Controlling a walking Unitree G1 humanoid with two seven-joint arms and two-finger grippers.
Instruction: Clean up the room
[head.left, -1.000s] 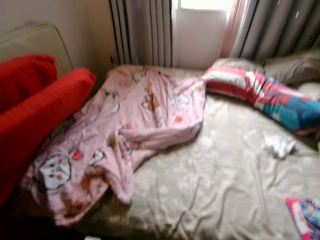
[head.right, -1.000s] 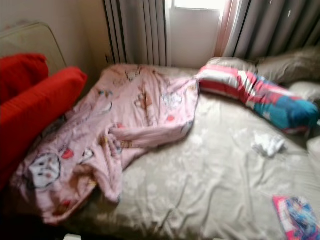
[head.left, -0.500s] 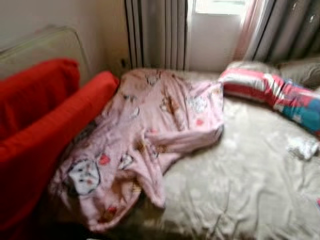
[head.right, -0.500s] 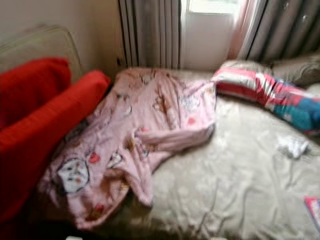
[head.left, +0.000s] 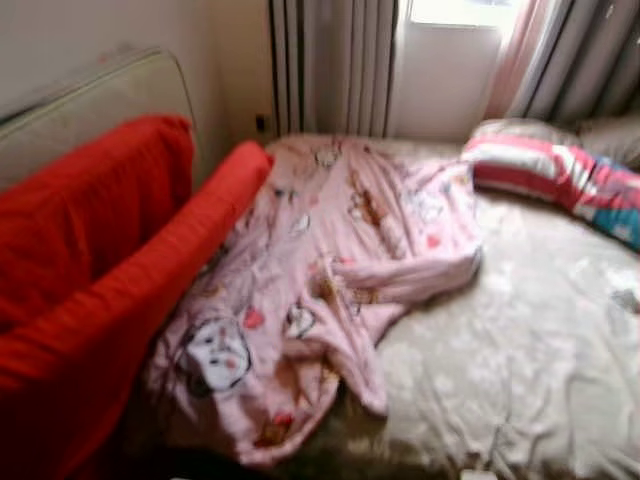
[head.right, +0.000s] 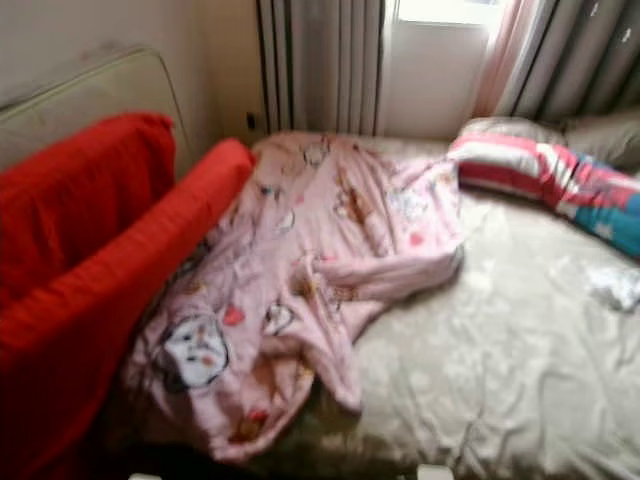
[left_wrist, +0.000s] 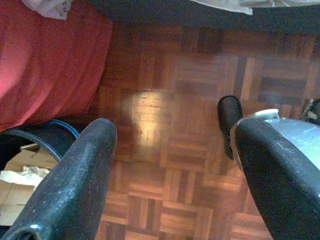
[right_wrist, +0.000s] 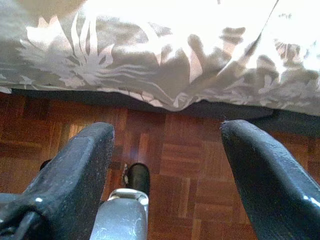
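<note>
Both my arms hang idle at my sides. My left gripper (left_wrist: 167, 165) is spread wide and holds nothing, pointing down at the parquet floor (left_wrist: 175, 100); my right gripper (right_wrist: 167, 170) is just as wide apart and empty, with the edge of the bedsheet (right_wrist: 165, 65) hanging above the same wood.

Nearest on the bed, at about seven o'clock, the pink blanket (head.left: 320, 290) lies crumpled, its low corner drooping over the mattress edge. That is what I judge needs tidying first. At nine o'clock the red sofa (head.left: 90, 290) presses against the bed, touching the blanket's side. Further out, at two o'clock, a striped pillow (head.left: 550, 175) rests on the beige sheet (head.left: 520, 330), and a small white scrap (head.right: 615, 285) lies at three o'clock. At twelve o'clock, grey curtains (head.left: 330, 65) frame the window.

The risks, as I judge them: the view is blurred, so reaching now could miss the fabric; pinching a single fold would drag the blanket off onto the floor; and the sofa crowds my left arm's approach.
</note>
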